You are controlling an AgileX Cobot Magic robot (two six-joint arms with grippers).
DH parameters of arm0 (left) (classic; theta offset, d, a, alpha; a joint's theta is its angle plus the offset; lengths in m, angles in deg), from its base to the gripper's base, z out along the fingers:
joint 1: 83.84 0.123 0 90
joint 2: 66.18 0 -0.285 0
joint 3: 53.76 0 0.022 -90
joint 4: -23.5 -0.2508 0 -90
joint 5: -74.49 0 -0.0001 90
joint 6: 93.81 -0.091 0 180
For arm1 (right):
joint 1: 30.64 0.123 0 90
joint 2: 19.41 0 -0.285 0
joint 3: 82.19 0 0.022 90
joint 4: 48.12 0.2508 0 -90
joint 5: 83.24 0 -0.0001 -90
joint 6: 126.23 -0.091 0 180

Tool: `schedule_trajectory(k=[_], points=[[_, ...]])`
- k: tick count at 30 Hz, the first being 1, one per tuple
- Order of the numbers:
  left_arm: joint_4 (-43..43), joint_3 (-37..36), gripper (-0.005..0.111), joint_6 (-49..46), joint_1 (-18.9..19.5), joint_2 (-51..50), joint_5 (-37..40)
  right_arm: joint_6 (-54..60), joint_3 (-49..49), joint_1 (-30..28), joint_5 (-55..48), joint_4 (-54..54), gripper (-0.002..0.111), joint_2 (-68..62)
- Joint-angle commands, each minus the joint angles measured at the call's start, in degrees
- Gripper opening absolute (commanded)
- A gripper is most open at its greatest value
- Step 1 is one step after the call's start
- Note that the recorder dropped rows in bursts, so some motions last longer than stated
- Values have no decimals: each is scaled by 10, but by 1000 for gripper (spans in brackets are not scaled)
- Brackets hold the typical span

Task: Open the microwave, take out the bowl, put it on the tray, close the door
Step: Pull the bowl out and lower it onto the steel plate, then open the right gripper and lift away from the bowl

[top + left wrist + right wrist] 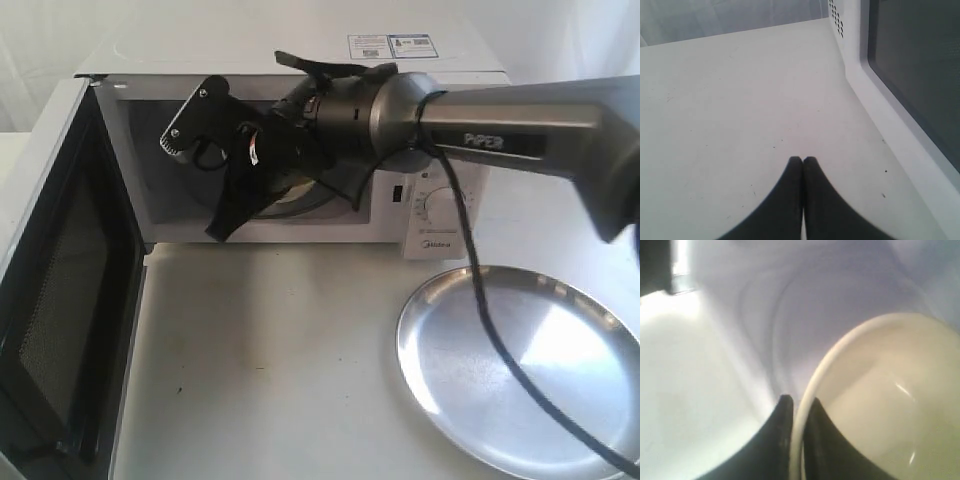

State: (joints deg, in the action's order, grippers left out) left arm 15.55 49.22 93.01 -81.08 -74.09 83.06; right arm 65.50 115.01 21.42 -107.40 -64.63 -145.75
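The microwave [200, 55] stands at the back of the white table [270, 360] with its door [60, 280] swung wide open to the left, the dark perforated mesh of its inner side facing the camera. The right arm [500, 125] comes in from the right and reaches across the front of the control panel, where one round dial [437, 205] shows, so that its wrist and fingers sit in the mouth of the cavity. In the right wrist view the right gripper [797, 402] has its two dark fingers nearly together, pinching the thin rim of the cream bowl [880, 400], one finger inside the bowl and one outside. The bowl is inside the microwave; the arm hides it in the exterior view, and whether it rests on the cavity floor or is raised off it cannot be told. The tray [560, 340] lies on the table in front of and to the right of the microwave, with the arm's black cable [480, 300] trailing across it. The left gripper [803, 161] has its fingertips pressed together with nothing between them, above bare table just beside the outer face of the open door and its dark window [920, 75].
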Motion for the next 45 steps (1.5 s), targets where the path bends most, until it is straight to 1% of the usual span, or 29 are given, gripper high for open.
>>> schedule_trajectory(k=[1,3,6,7,8,11,15,16,17,18,22,24,25,27,31,34,36,37,38,39,42,45], points=[[2,-2,0,3,0,1,0,-49,-91,29,-69,39,0,96],[2,-2,0,3,0,1,0,-69,-132,35,-76,39,0,122],[2,-2,0,3,0,1,0,-123,-268,39,-60,38,0,189],[2,-2,0,3,0,1,0,-146,-307,39,-43,32,0,205],[2,-2,0,3,0,1,0,-173,-368,39,-7,23,0,232],[2,-2,0,3,0,1,0,-210,-478,39,70,10,0,291],[2,-2,0,3,0,1,0,-224,-548,39,78,1,0,375],[2,-2,0,3,0,1,0,-227,-559,38,63,-5,0,390],[2,-2,0,3,0,1,0,-253,-564,38,37,-24,0,406],[2,-2,0,3,0,1,0,-293,-567,38,9,-65,0,415],[2,-2,0,3,0,1,0,-551,-586,38,-82,-300,0,418],[2,-2,0,3,0,1,0,-661,-598,38,-115,-375,0,417],[2,-2,0,3,0,1,0,-692,-605,38,-123,-397,0,417],[2,-2,0,3,0,1,0,-706,-618,38,-123,-412,0,417],[2,-2,0,3,0,1,0,-704,-639,38,-54,-419,0,413],[2,-2,0,3,0,1,0,-706,-645,38,-40,-437,0,385],[2,-2,0,3,0,1,0,-745,-645,38,-46,-483,0,356],[2,-2,0,3,0,1,0,-788,-645,38,-65,-520,0,340],[2,-2,0,3,0,1,0,-805,-645,38,-73,-532,0,333],[2,-2,0,3,0,1,0,-814,-645,37,-74,-540,0,324],[2,-2,0,3,0,1,0,-814,-645,37,-15,-543,0,316],[2,-2,0,3,0,1,0,-814,-645,37,-2,-553,0,315]])
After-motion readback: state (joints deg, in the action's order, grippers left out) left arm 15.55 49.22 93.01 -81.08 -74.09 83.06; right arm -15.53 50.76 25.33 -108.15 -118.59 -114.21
